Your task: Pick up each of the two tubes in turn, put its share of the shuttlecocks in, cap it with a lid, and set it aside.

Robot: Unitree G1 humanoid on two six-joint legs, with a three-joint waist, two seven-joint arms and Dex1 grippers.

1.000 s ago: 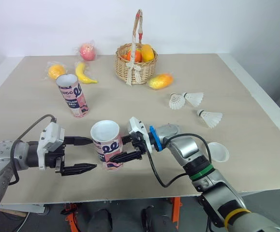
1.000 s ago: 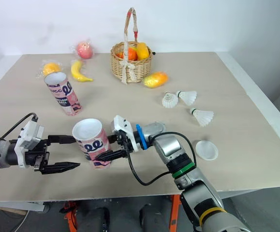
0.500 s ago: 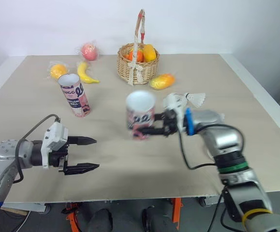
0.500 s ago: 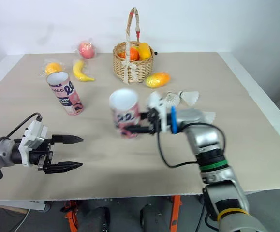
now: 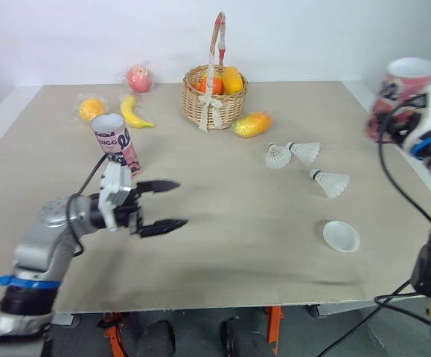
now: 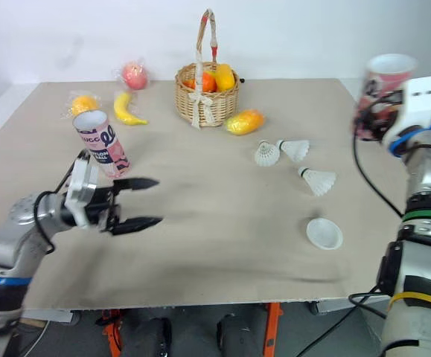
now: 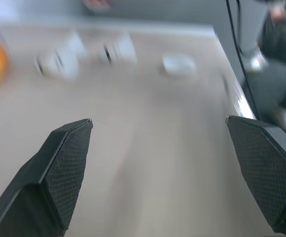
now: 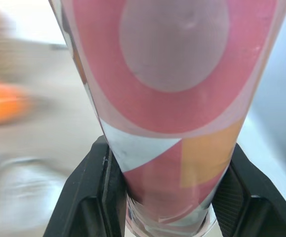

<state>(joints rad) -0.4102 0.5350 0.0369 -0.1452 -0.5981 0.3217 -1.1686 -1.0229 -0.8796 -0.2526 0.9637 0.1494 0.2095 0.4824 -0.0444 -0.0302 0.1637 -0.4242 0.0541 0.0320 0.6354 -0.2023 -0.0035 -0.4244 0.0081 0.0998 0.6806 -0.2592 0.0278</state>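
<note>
1. Head views: the right gripper (image 8: 165, 195) holds a pink patterned tube (image 5: 407, 82) mouth up, raised high at the right side of the table (image 5: 237, 208).
2. A second tube (image 5: 117, 143) stands on the left part of the table, just behind the left gripper (image 5: 173, 202). The fingers (image 5: 159, 185) of that gripper are spread open on nothing, pointing across bare table toward the right.
3. Three shuttlecocks (image 5: 277, 155) lie on the right half, two of them side by side and the third nearer the front. A white lid (image 5: 341, 236) lies apart from them, closer to the front edge.
4. At the far side stands a wicker basket (image 5: 214, 100) of fruit with a wrapped mango (image 5: 248, 124) just beside it. A banana (image 5: 135, 113), an orange (image 5: 89, 109) and an apple (image 5: 135, 77) lie far left.
5. Left wrist view: the two fingers stand wide apart over bare table. The shuttlecocks and lid lie blurred beyond them.
6. Right wrist view: both fingers (image 8: 91, 197) press the tube's lower end from either side.
</note>
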